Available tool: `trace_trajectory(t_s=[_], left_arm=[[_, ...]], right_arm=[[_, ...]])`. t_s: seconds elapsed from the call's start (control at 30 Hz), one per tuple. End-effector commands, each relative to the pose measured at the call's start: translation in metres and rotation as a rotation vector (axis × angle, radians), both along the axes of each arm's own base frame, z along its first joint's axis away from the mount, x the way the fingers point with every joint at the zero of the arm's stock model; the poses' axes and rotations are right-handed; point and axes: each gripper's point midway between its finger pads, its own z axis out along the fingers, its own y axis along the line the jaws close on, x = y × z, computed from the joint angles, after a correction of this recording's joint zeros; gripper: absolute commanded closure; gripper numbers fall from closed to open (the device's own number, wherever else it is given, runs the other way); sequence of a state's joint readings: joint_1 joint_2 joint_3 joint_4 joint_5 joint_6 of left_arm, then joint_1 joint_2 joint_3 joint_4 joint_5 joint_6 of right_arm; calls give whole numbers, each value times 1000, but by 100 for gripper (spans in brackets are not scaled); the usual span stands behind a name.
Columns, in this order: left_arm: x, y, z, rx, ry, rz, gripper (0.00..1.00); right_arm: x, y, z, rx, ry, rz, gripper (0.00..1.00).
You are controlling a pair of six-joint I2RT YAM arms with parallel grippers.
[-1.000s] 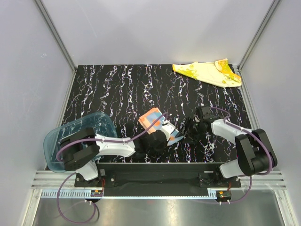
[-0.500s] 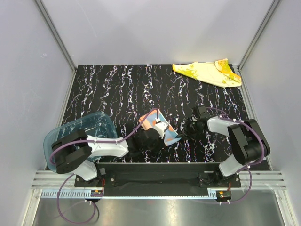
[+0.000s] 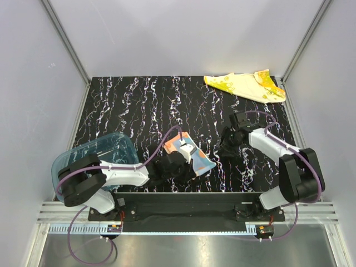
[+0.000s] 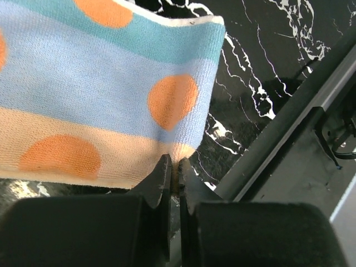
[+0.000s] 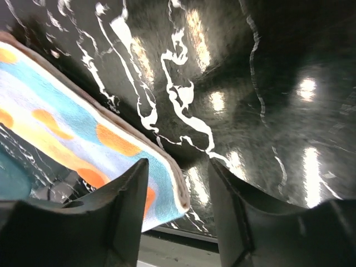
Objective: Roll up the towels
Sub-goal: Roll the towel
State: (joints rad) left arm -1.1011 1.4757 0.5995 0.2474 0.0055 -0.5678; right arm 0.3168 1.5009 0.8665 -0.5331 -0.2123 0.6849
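The orange-pink towel [image 3: 201, 161] with pale blue bands and orange dots lies on the black marbled table near the front middle. My left gripper [image 4: 177, 167] is shut on its near peach edge; the cloth [image 4: 111, 100] spreads out ahead of the jaws. My right gripper [image 3: 227, 147] hovers just right of the towel, open. In the right wrist view, the folded towel corner [image 5: 167, 189] lies in the gap by the left finger [image 5: 117, 211], with neither finger pinching it. The yellow and cream towel [image 3: 247, 84] lies crumpled at the far right corner.
A translucent teal-blue tray [image 3: 94, 158] sits at the front left, under the left arm. The table's front rail [image 4: 289, 128] runs close to the left gripper. Grey walls enclose the table on three sides.
The right gripper closed near the towel's right corner, then opened and drew back to the upper right. The towel still lies about where it was. The left gripper kept its hold.
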Motion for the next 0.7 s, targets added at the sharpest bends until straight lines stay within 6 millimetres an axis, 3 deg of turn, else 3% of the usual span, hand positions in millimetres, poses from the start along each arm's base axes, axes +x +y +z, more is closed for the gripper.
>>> trace_trajectory(t_s=[0.0,0.2,0.4,0.67], left_arm=[[-4,-13,24,-122,49,2,100],[-7,-19,38,-225,140,38,100],[-2,-12,39,-290,248,127,100],[2,1,33,-467,509,234,100]], right_arm=[[13,-22,35,-110,-105,-20,44],[18,-30,72,-144,-192,-19,41],[13,-31,84,-141,-225,12,41],[5,-1,92,30,-266,132,44]])
